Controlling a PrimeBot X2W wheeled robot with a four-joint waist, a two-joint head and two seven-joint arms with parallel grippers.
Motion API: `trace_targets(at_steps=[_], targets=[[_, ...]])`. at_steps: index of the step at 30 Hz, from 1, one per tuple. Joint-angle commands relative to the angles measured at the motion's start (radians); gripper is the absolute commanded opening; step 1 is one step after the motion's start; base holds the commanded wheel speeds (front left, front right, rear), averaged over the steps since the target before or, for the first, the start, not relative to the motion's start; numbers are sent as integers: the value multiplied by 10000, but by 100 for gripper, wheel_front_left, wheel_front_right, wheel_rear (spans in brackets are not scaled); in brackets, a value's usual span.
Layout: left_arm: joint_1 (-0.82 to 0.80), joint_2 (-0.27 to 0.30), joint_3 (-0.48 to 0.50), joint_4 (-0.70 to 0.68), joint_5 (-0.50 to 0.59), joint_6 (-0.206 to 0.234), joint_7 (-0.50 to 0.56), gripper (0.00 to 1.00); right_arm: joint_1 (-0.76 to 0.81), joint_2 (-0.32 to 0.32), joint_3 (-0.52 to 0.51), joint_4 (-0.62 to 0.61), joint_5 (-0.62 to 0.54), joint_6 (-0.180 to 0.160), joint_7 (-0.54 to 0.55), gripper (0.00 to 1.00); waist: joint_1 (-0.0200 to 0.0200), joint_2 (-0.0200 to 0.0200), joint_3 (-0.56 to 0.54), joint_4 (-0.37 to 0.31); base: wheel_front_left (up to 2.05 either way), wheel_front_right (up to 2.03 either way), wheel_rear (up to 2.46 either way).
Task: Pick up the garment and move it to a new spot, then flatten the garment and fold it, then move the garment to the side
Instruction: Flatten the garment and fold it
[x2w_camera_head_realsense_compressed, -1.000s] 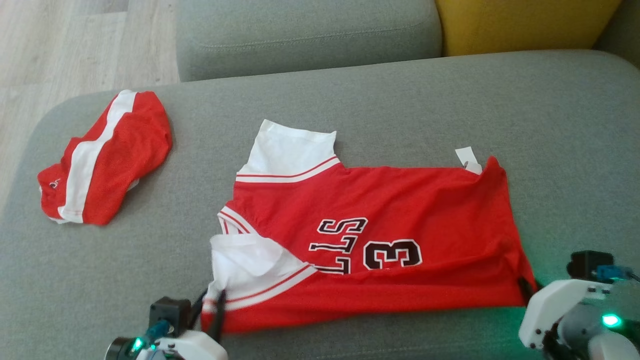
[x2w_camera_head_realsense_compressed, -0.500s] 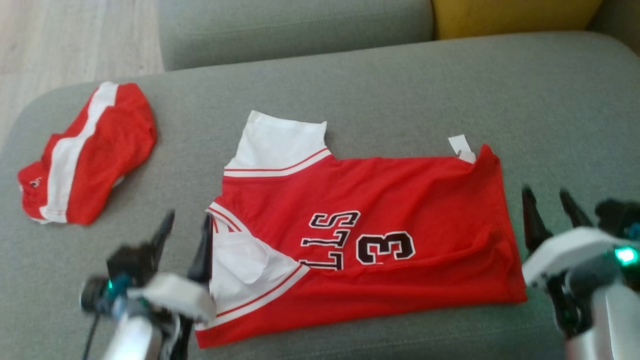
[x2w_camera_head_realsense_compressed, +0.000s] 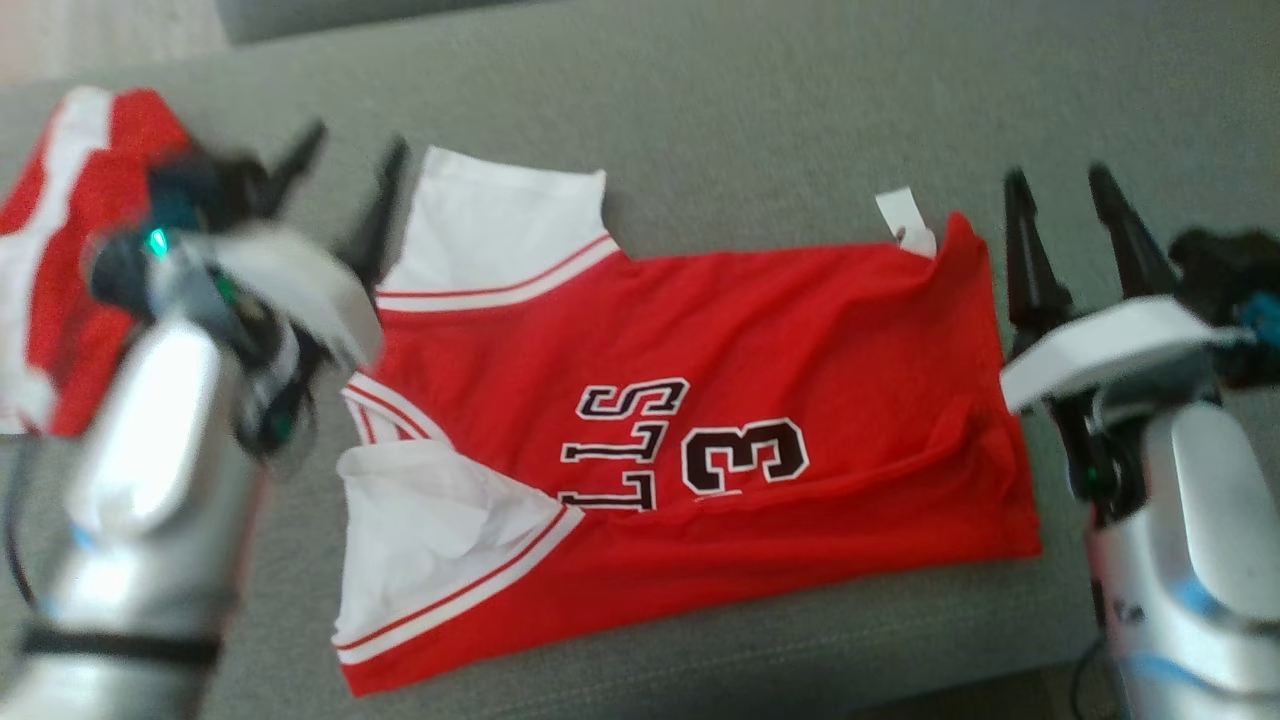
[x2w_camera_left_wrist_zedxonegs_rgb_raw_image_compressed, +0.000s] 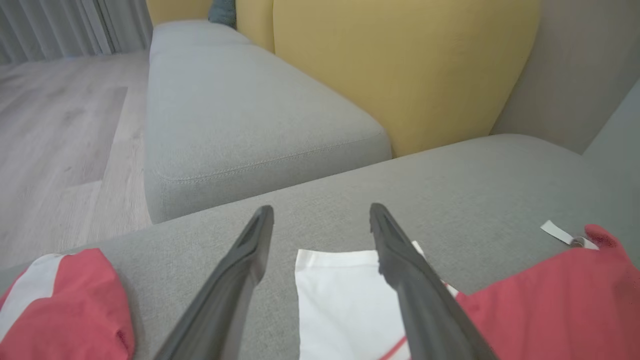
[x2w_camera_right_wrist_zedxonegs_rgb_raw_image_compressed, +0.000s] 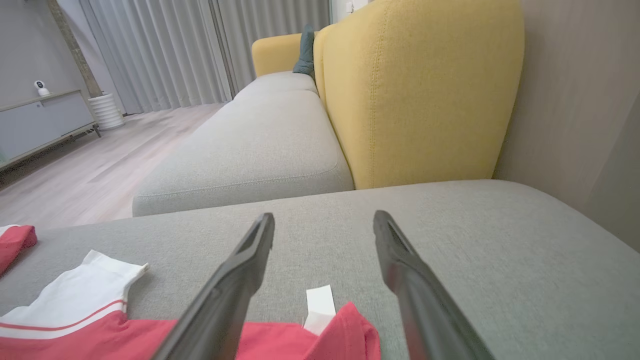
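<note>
The left gripper (x2w_camera_head_realsense_compressed: 358, 137) is smeared by motion in the head view, but the left wrist view shows its two dark fingers spread wide with nothing between them, hanging over the far left corner of the garment (x2w_camera_head_realsense_compressed: 700, 400), above its white sleeve (x2w_camera_head_realsense_compressed: 500, 235). The left forearm covers part of a second red-and-white bundle (x2w_camera_head_realsense_compressed: 55, 260) at the far left, which the picture edge also cuts off. The right gripper (x2w_camera_head_realsense_compressed: 1058, 176) stands equally wide and empty just off the garment's right edge, above the grey sofa seat (x2w_camera_head_realsense_compressed: 780, 90). The garment, a red jersey with white sleeves, lies spread flat in the middle of the seat, its near side doubled over so the fold swallows the lower part of the print. What shows is black, white-edged lettering turned sideways, "LLS", perhaps the end of a longer word, and beside it a "3". A small white tag (x2w_camera_head_realsense_compressed: 905, 215) sticks out at the far right corner; any print on it is too small to read. A yellow backrest (x2w_camera_right_wrist_zedxonegs_rgb_raw_image_compressed: 420, 85) rises beyond the seat.
</note>
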Motion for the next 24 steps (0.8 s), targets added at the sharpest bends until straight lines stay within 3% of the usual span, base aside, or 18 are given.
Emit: trace_targets(at_steps=[1, 5, 11, 15, 24], targets=[[-981, 555, 158, 19, -300, -41, 411, 100, -581, -70, 325, -271, -89, -9, -110, 100, 0, 0, 590, -359, 0, 0, 0], [-2469, 1298, -1006, 741, -1341, -61, 1791, 100, -1162, -98, 535, -163, -123, -9, -207, 100, 0, 0, 1168, -633, 0, 0, 0], [-3556, 2220, -2409, 1492, -2266, -64, 2805, 100, -1587, -58, 796, 6, -128, -9, -392, 100, 0, 0, 1646, -963, 0, 0, 0], [-4006, 2683, -3406, 1988, -2565, -65, 2986, 100, -1756, 8, 935, 161, -110, -9, -538, 100, 0, 0, 1832, -1162, 0, 0, 0], [-4706, 2992, -4785, 2971, -3127, -66, 2507, 100, -2011, 78, 1099, 307, -183, -9, -648, 100, 0, 0, 2208, -1514, 0, 0, 0]])
